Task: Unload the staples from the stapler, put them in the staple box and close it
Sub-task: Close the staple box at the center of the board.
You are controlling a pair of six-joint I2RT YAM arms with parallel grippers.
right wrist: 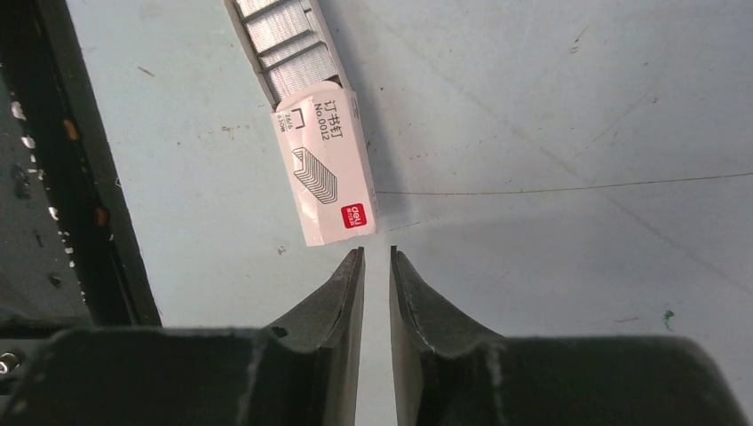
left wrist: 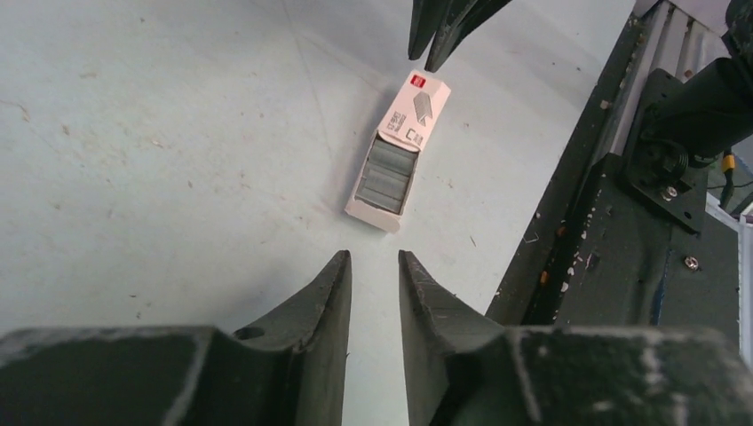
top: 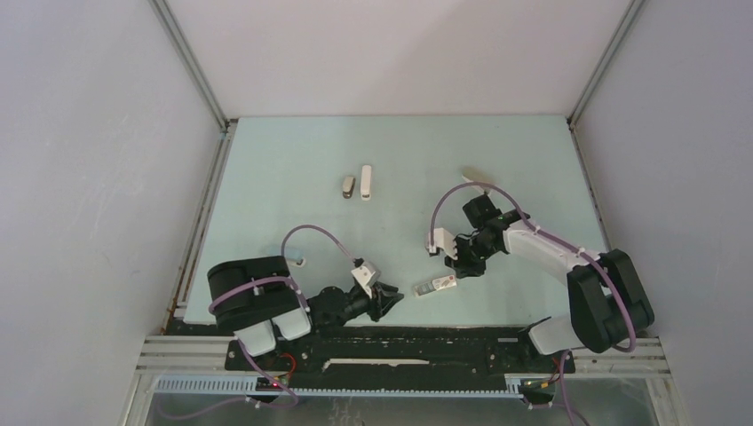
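Observation:
The stapler [top: 348,185], small and grey-beige, lies far back on the table, away from both arms. Any staples inside it are hidden. Between the grippers lies an open white staple box [top: 438,286] [left wrist: 417,106] [right wrist: 328,169] with rows of grey staples [left wrist: 389,175] [right wrist: 284,44] showing in its tray. My left gripper [top: 396,297] [left wrist: 374,254] sits just short of the box's open end, narrowly open and holding nothing. My right gripper [top: 455,266] [right wrist: 376,251] points at the box's closed end, its jaws a thin slit apart with nothing between them.
A slim white stapler [top: 365,183] lies right of the grey-beige one. A small beige object [top: 471,175] sits behind the right arm. The black base rail [top: 400,342] [left wrist: 622,222] runs along the near edge, close to the box. Enclosure walls bound the table.

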